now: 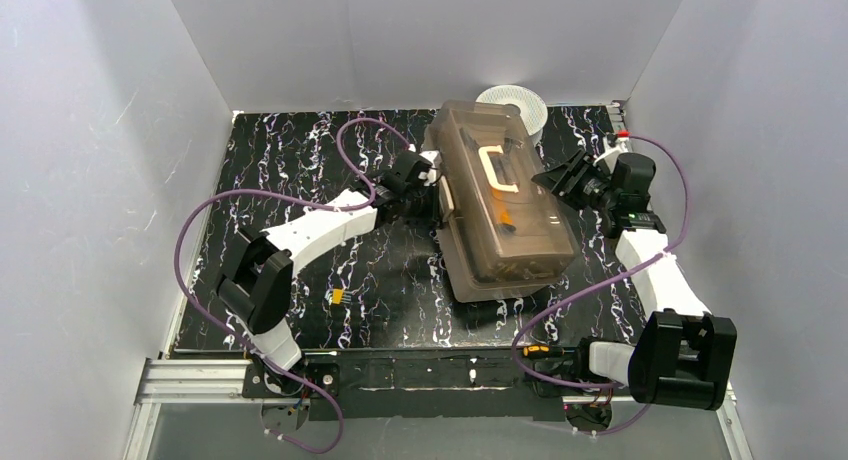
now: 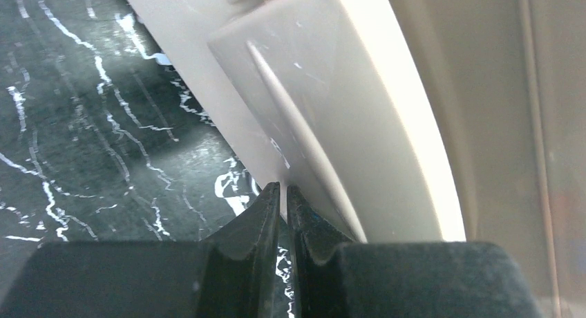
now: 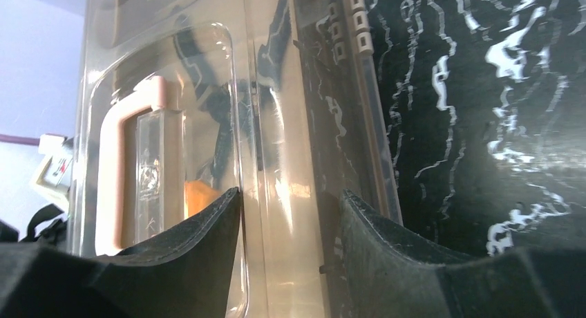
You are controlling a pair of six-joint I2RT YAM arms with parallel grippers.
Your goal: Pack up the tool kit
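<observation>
Currently left gripper (image 2: 283,191) nearly closed, empty, at toolbox (image 1: 500,205) latch (image 2: 345,110). Right gripper (image 3: 291,193) open, straddling toolbox edge.

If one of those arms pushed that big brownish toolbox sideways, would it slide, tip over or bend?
Probably slide: the toolbox is long and low, resting on the smooth table, so tipping seems unlikely. Its hard, glossy plastic walls look stiff yet slippery. Contents dimly visible inside likely add weight.

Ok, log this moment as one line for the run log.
toolbox: lid down | left gripper: shut, tips at side latch | right gripper: open, astride lid edge
</observation>
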